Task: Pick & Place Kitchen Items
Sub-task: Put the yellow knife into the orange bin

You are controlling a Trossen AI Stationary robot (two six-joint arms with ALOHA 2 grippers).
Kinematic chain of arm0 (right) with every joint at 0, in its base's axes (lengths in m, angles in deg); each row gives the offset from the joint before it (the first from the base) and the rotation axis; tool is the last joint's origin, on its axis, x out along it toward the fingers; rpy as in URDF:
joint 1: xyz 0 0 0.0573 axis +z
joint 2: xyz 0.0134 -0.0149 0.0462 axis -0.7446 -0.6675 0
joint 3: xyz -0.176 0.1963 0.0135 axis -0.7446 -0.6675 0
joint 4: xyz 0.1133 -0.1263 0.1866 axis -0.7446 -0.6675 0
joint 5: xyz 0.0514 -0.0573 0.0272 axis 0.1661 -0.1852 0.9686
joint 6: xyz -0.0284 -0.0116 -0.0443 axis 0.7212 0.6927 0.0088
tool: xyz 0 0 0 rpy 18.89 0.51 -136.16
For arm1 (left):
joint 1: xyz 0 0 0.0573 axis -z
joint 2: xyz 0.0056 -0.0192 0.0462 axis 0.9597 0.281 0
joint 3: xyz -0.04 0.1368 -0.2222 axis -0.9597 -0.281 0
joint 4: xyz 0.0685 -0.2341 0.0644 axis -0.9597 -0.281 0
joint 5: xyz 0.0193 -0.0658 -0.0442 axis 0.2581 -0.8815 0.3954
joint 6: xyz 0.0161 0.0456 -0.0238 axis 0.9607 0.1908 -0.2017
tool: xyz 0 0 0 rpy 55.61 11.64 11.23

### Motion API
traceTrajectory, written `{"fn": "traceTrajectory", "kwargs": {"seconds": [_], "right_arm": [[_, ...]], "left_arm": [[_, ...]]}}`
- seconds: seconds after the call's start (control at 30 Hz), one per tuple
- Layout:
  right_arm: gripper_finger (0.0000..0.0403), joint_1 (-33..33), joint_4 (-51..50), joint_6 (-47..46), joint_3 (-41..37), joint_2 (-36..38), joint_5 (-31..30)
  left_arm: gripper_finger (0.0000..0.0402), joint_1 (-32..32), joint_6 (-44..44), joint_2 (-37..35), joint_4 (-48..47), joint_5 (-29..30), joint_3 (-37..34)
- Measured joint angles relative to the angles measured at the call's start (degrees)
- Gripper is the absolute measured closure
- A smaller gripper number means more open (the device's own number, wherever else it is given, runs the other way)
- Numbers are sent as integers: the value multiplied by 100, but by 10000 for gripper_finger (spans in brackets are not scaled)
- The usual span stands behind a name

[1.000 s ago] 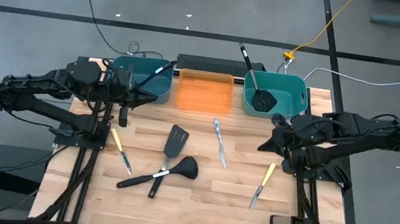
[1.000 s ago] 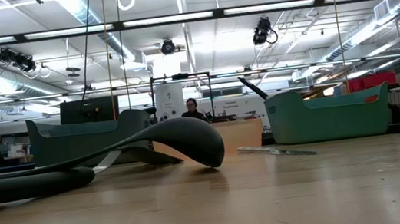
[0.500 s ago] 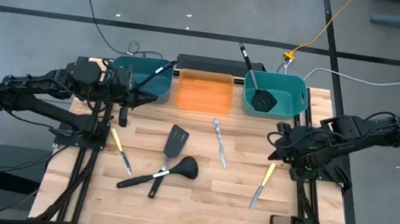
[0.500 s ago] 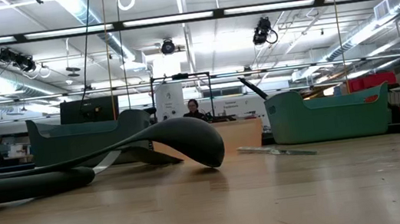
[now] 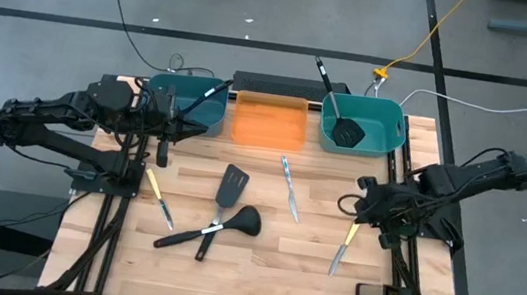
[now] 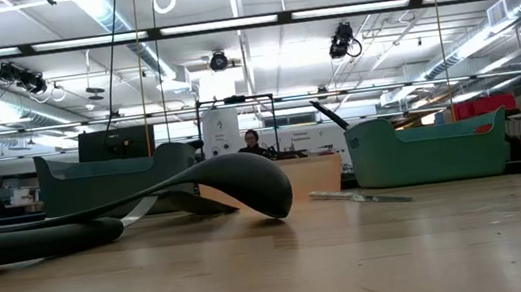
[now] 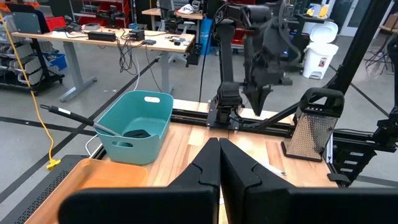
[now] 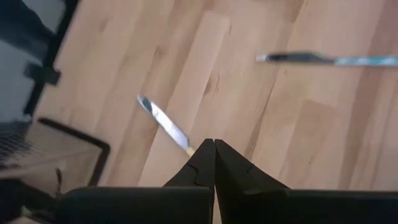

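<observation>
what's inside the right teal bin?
In the right teal bin: one black slotted spatula, head on the floor, handle leaning out over the far rim. The near wall hides the inside in the low view.

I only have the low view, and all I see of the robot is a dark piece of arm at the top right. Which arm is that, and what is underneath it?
Observer: That is the right arm. The right gripper hangs over the yellow-handled knife on the table's right side.
Operator: Are its fingers open?
Observer: No. The right wrist view shows them shut, tips together above the knife's handle end, holding nothing.
Operator: And the other arm?
Observer: The left gripper is also shut, waiting beside the left teal bin.
</observation>
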Motion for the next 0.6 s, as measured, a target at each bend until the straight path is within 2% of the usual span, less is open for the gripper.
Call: {"fn": "traceTrajectory", "kwargs": {"seconds": [0.4, 0.6], "right_arm": [[399, 29, 327, 618, -889, -276, 125], [394, 29, 582, 642, -1324, -425, 160]], "left_arm": [[400, 0, -4, 0, 0, 0, 0], [400, 0, -4, 0, 0, 0, 0]]}}
